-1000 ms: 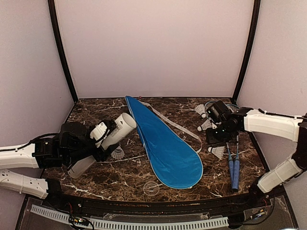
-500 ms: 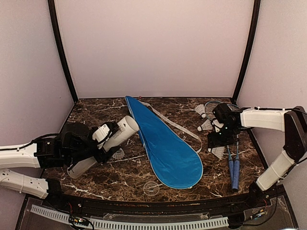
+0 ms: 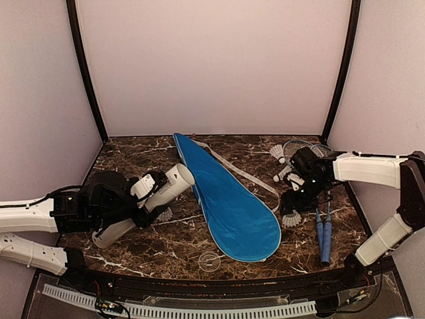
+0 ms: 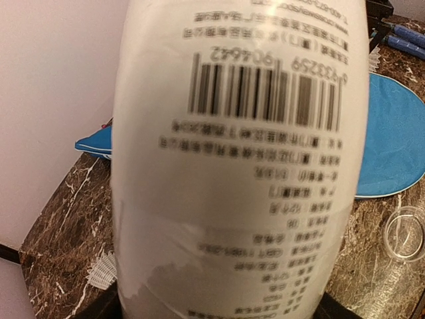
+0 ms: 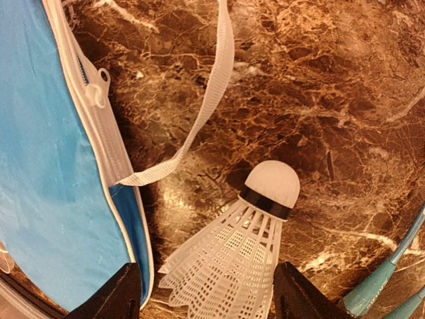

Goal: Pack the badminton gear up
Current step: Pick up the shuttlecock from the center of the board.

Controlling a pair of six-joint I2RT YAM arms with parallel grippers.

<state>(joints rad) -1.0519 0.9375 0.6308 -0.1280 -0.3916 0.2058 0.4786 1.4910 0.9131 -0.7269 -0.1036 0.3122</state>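
As the white tube point(image 4: 239, 159) fills its view, the left claw point(image 3: 151, 194) barely shows.

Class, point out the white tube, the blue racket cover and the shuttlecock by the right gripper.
white tube point(image 3: 169, 185), top view, section near open end
blue racket cover point(image 3: 229, 203), top view, fabric middle
shuttlecock point(image 5: 229, 259), right wrist view, skirt

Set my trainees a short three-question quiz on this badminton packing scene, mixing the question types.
1. True or false: the left gripper grips the long white tube.
2. What lies between the right gripper's open fingers? A) a racket handle B) a shuttlecock C) the cover's strap
3. How many blue racket handles lie on the right arm's side of the blue cover?
Key: 1 true; 2 B; 3 two.
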